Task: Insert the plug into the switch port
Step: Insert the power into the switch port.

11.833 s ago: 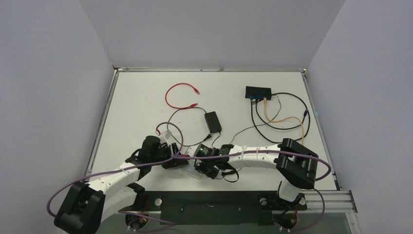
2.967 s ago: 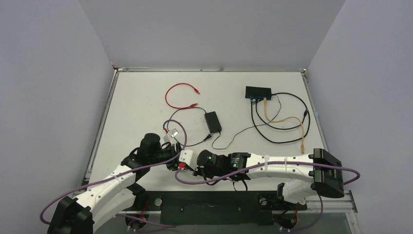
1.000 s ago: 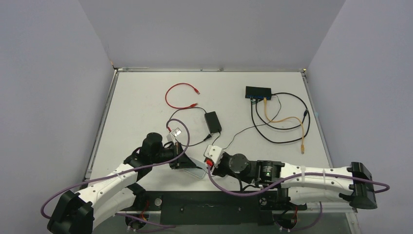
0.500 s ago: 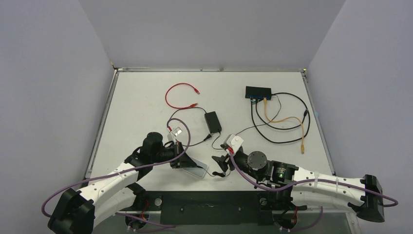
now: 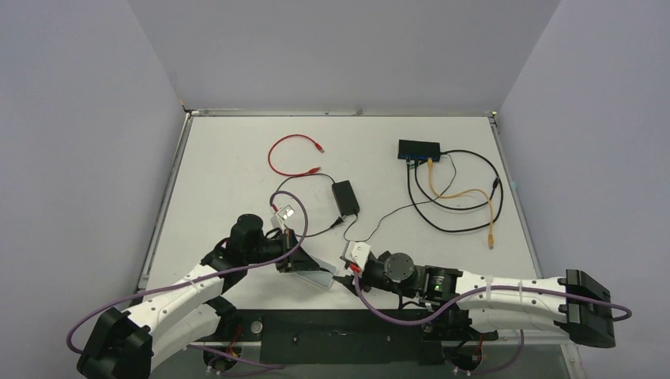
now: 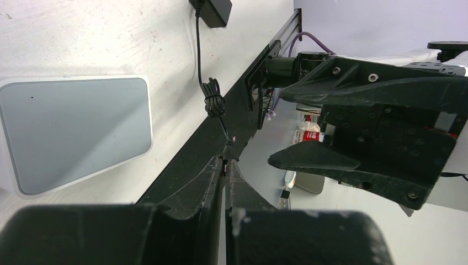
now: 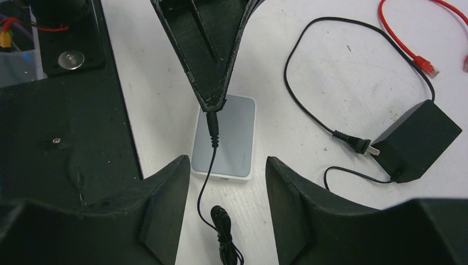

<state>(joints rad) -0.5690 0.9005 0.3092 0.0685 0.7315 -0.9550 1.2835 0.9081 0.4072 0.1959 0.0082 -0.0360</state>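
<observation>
We count two arms, one switch point(image 5: 419, 148), one black adapter brick point(image 7: 419, 138), one light grey rounded-square pad point(image 7: 234, 149), one red cable point(image 5: 294, 155) and one orange cable point(image 5: 476, 199). Several black leads loop beside the switch; we cannot tell how many. The switch sits at the far right of the table point(image 5: 221, 166), its blue-trimmed face with the row of ports turned towards the arms, well apart from both grippers.

The left arm reaches forward and bends right, with the left gripper point(image 7: 212, 101) held well above the pad. Its fingers are pressed together on a slim black barrel plug point(image 7: 212, 128), which pokes out from the tips, its thin cord trailing to a knotted bundle point(image 7: 223, 234).

The right arm lies low along the near edge, folded leftwards. The right gripper point(image 7: 226, 165) faces the left one, its fingers spread wide either side of the plug's cord and gripping nothing.
</observation>
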